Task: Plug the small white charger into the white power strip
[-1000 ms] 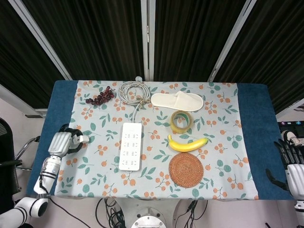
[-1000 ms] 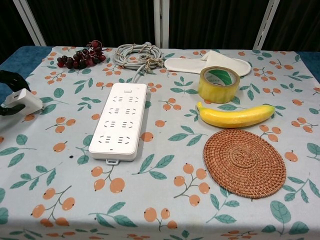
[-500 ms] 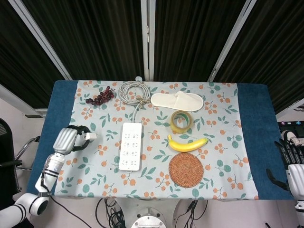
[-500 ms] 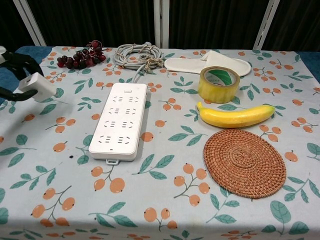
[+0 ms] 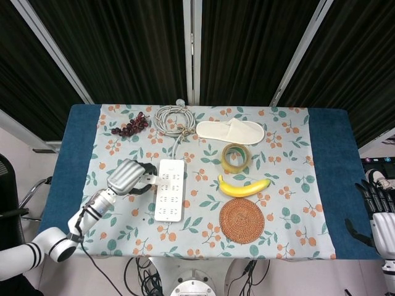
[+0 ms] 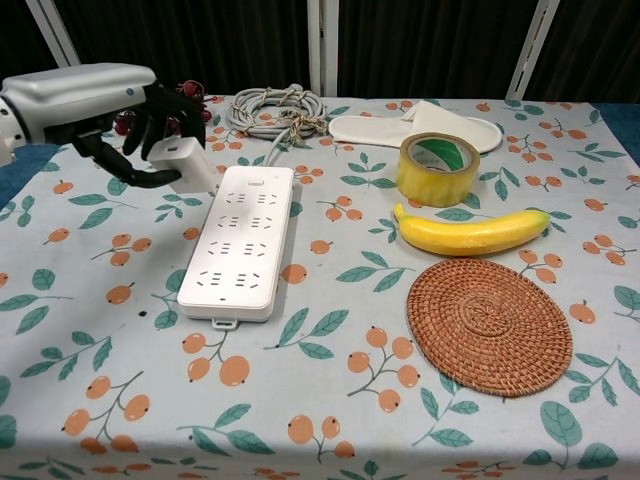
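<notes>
My left hand [image 5: 126, 178] [image 6: 140, 125] holds the small white charger [image 6: 190, 165] [image 5: 152, 180] in its fingers, in the air just left of the white power strip's [image 5: 170, 189] [image 6: 240, 240] far half. The strip lies lengthwise on the floral cloth, its cable running back to a grey coil [image 5: 173, 117] [image 6: 272, 107]. My right hand [image 5: 379, 209] hangs off the table's right edge, fingers apart and holding nothing.
Right of the strip sit a yellow tape roll [image 5: 235, 157] [image 6: 436, 167], a banana [image 5: 243, 186] [image 6: 470, 232] and a woven coaster [image 5: 241, 219] [image 6: 489, 325]. A white slipper [image 5: 230, 131] and dark grapes [image 5: 129, 126] lie at the back.
My left hand has carried the charger up off the left side of the table and rightward to the strip's left edge. The right hand has stayed still.
</notes>
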Controlling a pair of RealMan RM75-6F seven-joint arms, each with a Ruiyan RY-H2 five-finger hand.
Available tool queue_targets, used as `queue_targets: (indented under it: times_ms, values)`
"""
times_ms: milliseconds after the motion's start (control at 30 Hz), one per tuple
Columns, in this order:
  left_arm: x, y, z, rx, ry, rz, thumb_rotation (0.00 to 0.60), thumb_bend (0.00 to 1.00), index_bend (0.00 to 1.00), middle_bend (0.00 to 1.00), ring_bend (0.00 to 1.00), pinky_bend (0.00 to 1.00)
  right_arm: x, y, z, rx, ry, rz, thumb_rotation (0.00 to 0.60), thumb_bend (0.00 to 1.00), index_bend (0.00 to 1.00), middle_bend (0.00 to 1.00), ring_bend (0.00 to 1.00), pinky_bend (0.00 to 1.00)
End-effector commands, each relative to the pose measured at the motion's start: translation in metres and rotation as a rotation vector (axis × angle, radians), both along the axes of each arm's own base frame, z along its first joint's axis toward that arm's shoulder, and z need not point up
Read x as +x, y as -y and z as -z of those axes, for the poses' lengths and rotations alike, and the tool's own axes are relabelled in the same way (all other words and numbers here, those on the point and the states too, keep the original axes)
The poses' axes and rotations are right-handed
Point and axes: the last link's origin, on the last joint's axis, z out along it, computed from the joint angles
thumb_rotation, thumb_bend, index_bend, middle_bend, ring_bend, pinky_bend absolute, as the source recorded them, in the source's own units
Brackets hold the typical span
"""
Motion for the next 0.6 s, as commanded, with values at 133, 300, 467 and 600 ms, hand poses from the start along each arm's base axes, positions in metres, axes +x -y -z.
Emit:
queue_targets:
  times_ms: [133, 300, 467, 600]
  values:
    - [0.034, -0.001, 0.007, -0.041, -0.105, 0.005, 0.600, 0.42, 0.64, 0.73, 0.60, 0.64, 0.000, 0.003, 0.001, 0.009, 0.002, 0.002, 0.600, 0.27, 0.00, 0.00, 0.00, 0.00]
    - [0.046, -0.001, 0.012, -0.051, -0.135, -0.033, 0.600, 0.42, 0.64, 0.73, 0.60, 0.64, -0.001, 0.004, 0.002, 0.012, 0.004, 0.004, 0.600, 0.27, 0.00, 0.00, 0.00, 0.00]
    - [0.049, 0.001, 0.017, -0.066, -0.155, -0.071, 0.600, 0.42, 0.64, 0.73, 0.60, 0.64, -0.003, 0.003, 0.001, 0.010, 0.005, 0.009, 0.600, 0.27, 0.00, 0.00, 0.00, 0.00]
    - [0.048, 0.003, 0.020, -0.083, -0.178, -0.085, 0.600, 0.42, 0.64, 0.73, 0.60, 0.64, -0.004, 0.003, 0.001, 0.009, 0.007, 0.012, 0.600, 0.27, 0.00, 0.00, 0.00, 0.00]
